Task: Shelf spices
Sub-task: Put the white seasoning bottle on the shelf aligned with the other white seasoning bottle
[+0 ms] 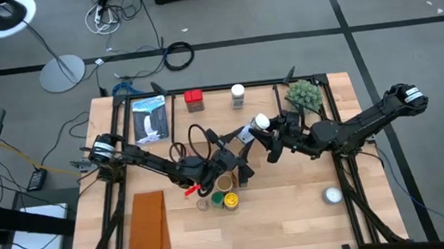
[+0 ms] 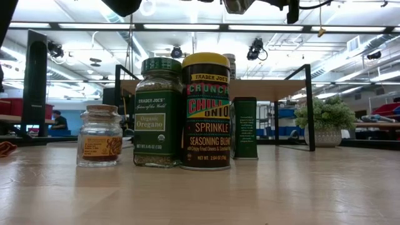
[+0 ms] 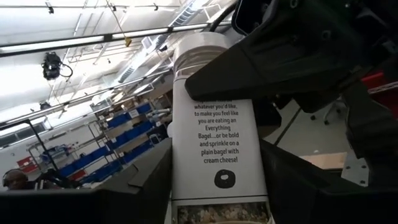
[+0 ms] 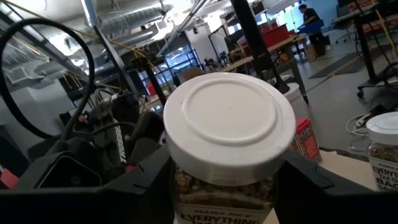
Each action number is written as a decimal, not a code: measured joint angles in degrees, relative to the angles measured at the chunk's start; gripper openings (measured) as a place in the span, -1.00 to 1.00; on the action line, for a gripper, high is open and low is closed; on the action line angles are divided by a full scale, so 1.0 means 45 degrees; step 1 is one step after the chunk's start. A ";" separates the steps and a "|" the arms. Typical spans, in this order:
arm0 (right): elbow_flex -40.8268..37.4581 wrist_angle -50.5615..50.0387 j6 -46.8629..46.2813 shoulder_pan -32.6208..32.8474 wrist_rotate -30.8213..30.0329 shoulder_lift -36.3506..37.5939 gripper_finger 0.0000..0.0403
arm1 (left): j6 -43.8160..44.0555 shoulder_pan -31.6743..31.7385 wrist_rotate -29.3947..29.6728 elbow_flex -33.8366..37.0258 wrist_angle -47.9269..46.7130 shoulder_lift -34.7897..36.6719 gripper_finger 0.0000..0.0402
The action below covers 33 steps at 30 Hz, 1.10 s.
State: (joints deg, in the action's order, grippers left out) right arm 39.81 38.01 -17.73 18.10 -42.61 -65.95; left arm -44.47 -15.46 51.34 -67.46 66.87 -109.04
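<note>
Above the middle of the wooden table [image 1: 295, 223], both grippers meet on one white-lidded jar [image 1: 261, 122]. Its lid is smooth, round plastic with a shallow raised ring, and its paper label carries printed text about an "Everything" bagel.

The right gripper [image 4: 227, 186] has a dark finger on each side of the jar just below the lid, closed onto it. The left gripper [image 3: 214, 186] has the label filling the space between its fingers, and they look pressed to the sides, though that view is too tight to be sure.

From above, the jar lies tilted rather than upright — its long axis runs between the two arms, with the lid pointing towards the right arm.

On the table near the front stand a small glass jar [image 2: 100, 135] with a tan cork lid, a green-lidded oregano jar [image 2: 159, 112], a taller yellow-lidded sprinkle jar [image 2: 206, 111] and a slim dark box [image 2: 244, 127].

Behind them is the shelf [image 2: 275, 89] — a light-wood board on thin black legs. On it sit a red square tin [image 1: 194, 100] and another white-lidded jar [image 1: 238, 96], well apart.
</note>
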 joint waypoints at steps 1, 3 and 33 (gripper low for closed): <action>-0.0005 -0.0035 0.0057 0.0030 -0.0010 0.0000 0.00 | 0.0048 0.0000 0.0037 0.0000 -0.0071 0.0001 0.09; -0.0010 -0.0080 0.0400 0.0118 0.0026 0.0000 0.01 | 0.0219 -0.0010 0.0171 0.0000 -0.0124 0.0001 0.13; 0.0914 -0.3554 0.0955 0.1075 -0.3147 0.0201 0.00 | 0.2191 -0.1307 0.4178 0.2029 -0.0623 0.0154 0.69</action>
State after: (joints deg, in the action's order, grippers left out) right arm 43.92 22.01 -13.43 22.94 -56.77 -65.05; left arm -34.62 -21.34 70.14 -58.33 64.07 -108.35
